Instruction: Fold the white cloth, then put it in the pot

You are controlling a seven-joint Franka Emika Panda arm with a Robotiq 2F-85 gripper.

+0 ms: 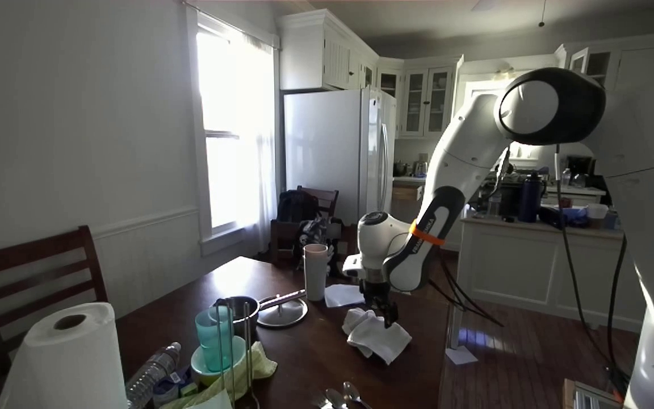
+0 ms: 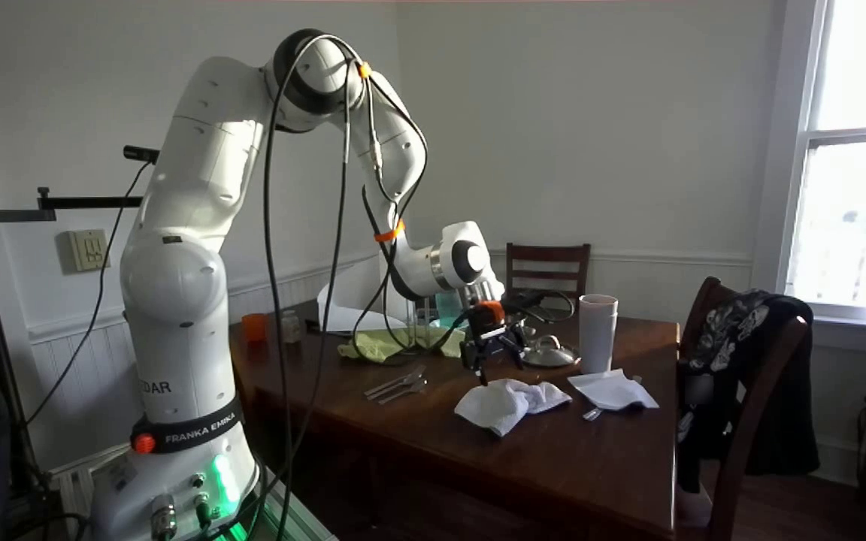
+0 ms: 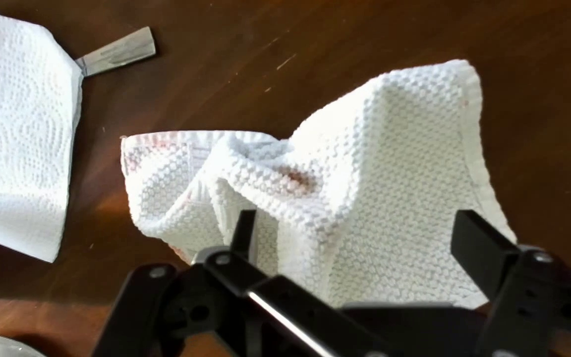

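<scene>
The white cloth [image 3: 345, 183] is lying crumpled on the table [image 2: 598, 466] beneath the gripper [image 3: 357, 225], whose fingers are standing wide apart over it; no view is showing whether the tips are touching it. In the wrist view the cloth's long axis is running roughly parallel to the line between the fingertips, so closing would probably be gathering it lengthwise. Well out from the gripper, in an exterior view, the lid [image 1: 290, 317] is lying nearer, the pot [image 1: 252, 321] beyond it.
</scene>
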